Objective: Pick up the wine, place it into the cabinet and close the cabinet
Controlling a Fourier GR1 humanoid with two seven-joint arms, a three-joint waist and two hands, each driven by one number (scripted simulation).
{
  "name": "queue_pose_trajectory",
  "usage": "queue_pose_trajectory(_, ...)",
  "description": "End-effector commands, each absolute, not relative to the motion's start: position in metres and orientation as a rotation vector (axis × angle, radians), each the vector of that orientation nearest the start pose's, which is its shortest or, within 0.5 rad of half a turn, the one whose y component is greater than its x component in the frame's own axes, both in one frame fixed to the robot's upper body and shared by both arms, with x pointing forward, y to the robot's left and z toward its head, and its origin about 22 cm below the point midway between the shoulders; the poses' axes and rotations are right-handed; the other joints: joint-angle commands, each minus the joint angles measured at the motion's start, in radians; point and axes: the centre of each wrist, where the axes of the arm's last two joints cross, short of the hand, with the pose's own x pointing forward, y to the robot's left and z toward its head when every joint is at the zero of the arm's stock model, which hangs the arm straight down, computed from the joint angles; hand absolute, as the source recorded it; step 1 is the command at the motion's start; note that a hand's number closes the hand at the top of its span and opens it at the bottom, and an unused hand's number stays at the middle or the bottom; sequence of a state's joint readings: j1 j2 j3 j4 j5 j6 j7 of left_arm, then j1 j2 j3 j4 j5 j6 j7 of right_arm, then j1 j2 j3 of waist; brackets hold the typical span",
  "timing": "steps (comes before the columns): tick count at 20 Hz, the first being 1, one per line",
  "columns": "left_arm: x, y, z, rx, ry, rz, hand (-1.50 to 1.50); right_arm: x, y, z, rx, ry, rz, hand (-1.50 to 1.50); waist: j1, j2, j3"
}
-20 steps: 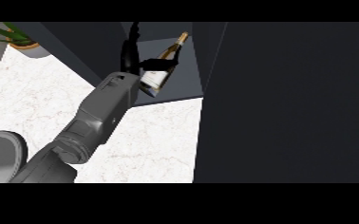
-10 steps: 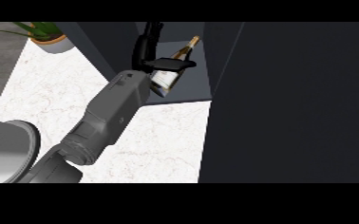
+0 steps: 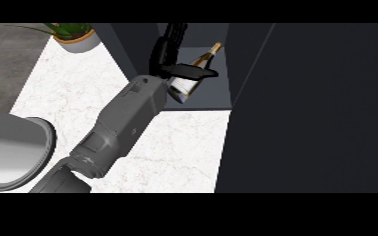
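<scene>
The wine bottle [image 3: 193, 76] has a white label and a gold-topped neck pointing up and right. It leans tilted inside the open dark cabinet [image 3: 198, 100], just above the cabinet's floor. My left hand [image 3: 168, 55] reaches into the opening from the lower left and is shut on the bottle. Its thumb lies across the bottle's shoulder and its fingers run up behind it, hiding the bottle's left side. My right hand shows nowhere in the head view.
The cabinet door [image 3: 303, 110], a large dark panel, fills the right side. A potted plant [image 3: 75, 36] stands at the far left of the white marble counter [image 3: 74, 90]. A grey sink rim [image 3: 29, 150] curves in at the lower left.
The whole scene has slid rightward in the view. My left hand and the bottle sit at about the same place in the cabinet opening, with the bottle still tilted in the hand.
</scene>
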State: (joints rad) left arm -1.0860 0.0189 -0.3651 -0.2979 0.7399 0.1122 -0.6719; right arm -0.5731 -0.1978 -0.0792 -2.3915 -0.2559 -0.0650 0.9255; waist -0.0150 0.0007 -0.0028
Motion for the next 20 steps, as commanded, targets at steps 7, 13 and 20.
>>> queue_pose_trajectory(7,0.394,0.063,0.065,-0.424,-1.884,-0.15,-1.5,0.164,-0.22,0.282,0.211,-1.978,0.273,-1.5,0.043,-0.019,0.003)
queue_pose_trajectory(13,0.34,0.03,0.078,-0.459,-1.866,-0.11,-1.5,0.175,-0.213,0.289,0.215,-1.979,0.231,-1.5,0.045,-0.017,0.003)
queue_pose_trajectory(20,0.266,0.017,0.08,-0.476,-1.863,0.014,-1.5,0.17,-0.206,0.286,0.229,-1.981,0.299,-1.5,0.032,-0.011,0.003)
